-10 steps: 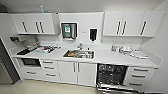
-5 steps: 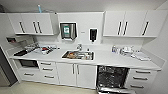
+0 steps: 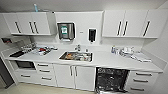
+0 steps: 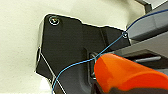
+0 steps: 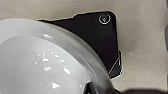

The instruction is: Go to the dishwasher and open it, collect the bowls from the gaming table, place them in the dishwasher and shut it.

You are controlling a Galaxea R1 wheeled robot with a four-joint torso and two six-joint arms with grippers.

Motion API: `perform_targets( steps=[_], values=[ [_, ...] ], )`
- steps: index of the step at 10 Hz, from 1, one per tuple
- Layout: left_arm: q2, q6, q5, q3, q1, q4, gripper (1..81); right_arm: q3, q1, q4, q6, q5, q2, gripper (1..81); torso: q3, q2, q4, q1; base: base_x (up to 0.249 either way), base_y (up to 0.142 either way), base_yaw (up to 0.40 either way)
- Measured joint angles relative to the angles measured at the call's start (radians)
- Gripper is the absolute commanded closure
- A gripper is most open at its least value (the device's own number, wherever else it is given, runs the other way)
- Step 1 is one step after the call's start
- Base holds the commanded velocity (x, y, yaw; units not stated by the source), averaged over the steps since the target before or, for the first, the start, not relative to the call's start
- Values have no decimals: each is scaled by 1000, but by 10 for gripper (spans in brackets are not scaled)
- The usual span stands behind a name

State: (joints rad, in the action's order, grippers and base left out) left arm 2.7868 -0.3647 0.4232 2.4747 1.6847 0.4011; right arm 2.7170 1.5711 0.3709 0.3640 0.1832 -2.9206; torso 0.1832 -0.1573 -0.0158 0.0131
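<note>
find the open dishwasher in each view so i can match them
head: dishwasher, lower right, under the counter, open, dark racks showing.
left wrist: an orange object over pale floor instead.
right wrist: a white bowl over pale floor instead.
shared: the pale floor, lower left in the head view.

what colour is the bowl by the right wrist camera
White and glossy: the bowl shows best in the right wrist view.

The dishwasher [image 3: 111, 79] stands open, its lower part cut off by the head view's edge; rack contents are too blurred to identify. Items on the countertop [image 3: 105, 60] at far left and right are indistinct. The white bowl [image 5: 45, 60] is cropped at the edges.
</note>
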Motion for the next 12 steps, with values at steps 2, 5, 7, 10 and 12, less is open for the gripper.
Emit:
perform_targets(
  steps=[2,5,7,10,12],
  values=[
    [0,0,2,0,-5,0,811,0,-4,0,0,0,1,811,0,1,0,1,114,-73,0],
    [3,0,2,0,-3,1,811,0,-5,0,0,1,3,811,0,0,0,0,112,-21,0],
    [3,0,-5,0,11,2,811,0,12,1,0,-3,0,811,0,-1,0,-2,105,0,0],
    [2,0,3,0,-8,2,811,0,-13,1,0,6,0,811,0,0,0,-2,101,0,0],
    [2,0,-4,0,5,2,811,0,0,1,0,0,0,811,0,0,0,-2,101,0,0]
  ],
)
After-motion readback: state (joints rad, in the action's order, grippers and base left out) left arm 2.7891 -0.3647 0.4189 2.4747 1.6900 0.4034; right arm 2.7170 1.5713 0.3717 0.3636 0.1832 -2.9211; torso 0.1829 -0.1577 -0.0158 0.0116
